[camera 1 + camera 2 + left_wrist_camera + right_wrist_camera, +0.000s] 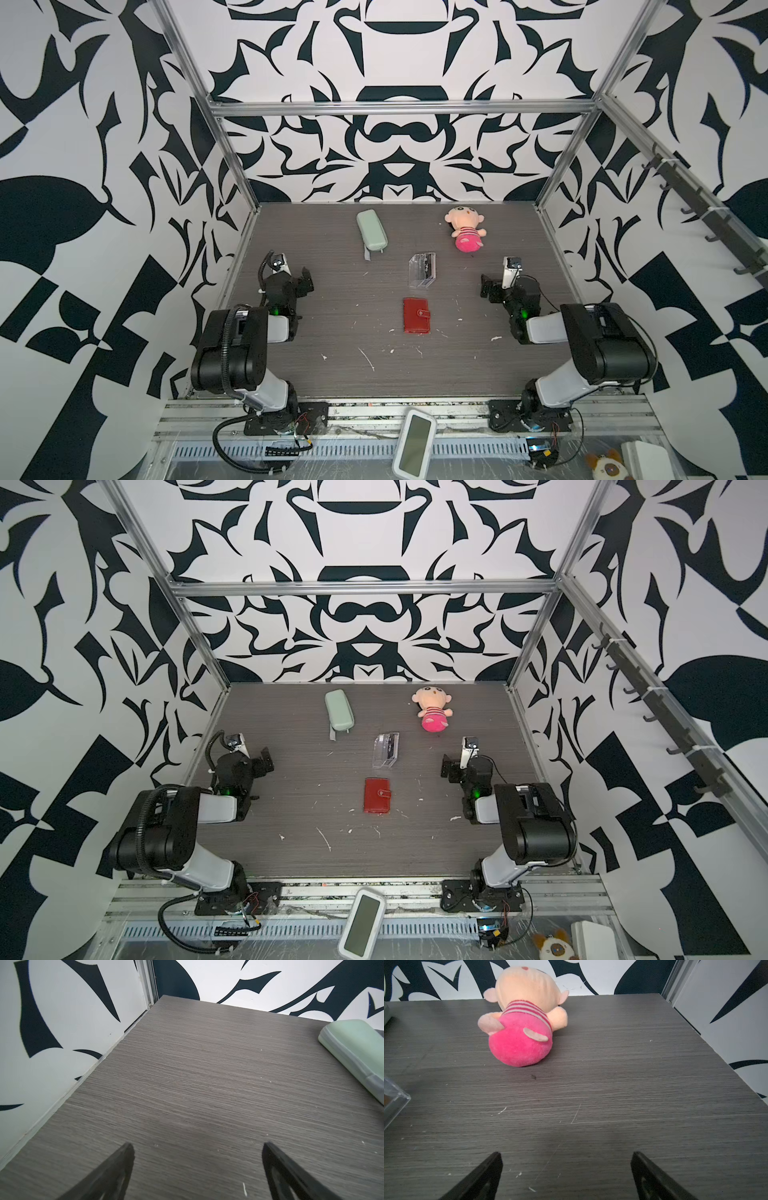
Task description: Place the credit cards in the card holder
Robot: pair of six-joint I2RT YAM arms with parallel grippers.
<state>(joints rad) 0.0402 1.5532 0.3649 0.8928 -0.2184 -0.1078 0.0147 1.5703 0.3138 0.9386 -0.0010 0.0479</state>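
Note:
The red card holder (417, 316) (377, 795) lies shut and flat at the middle of the table, its snap tab to the right. Behind it stands a clear acrylic box (422, 270) (386, 750) with dark credit cards (427, 268) upright inside; their colours are too small to tell. My left gripper (306, 281) (197, 1153) hovers open at the table's left, well away from the holder, with nothing between its fingers. My right gripper (486, 286) (566, 1159) stands open at the right, also over bare tabletop. A corner of the box (392, 1101) shows in the right wrist view.
A pale green oblong case (371, 236) (357, 1053) lies at the back left. A pink plush doll (465, 228) (523, 1022) lies at the back right. Patterned walls close in the wood-grain table (332, 353) on three sides. A white device (414, 442) leans on the front rail.

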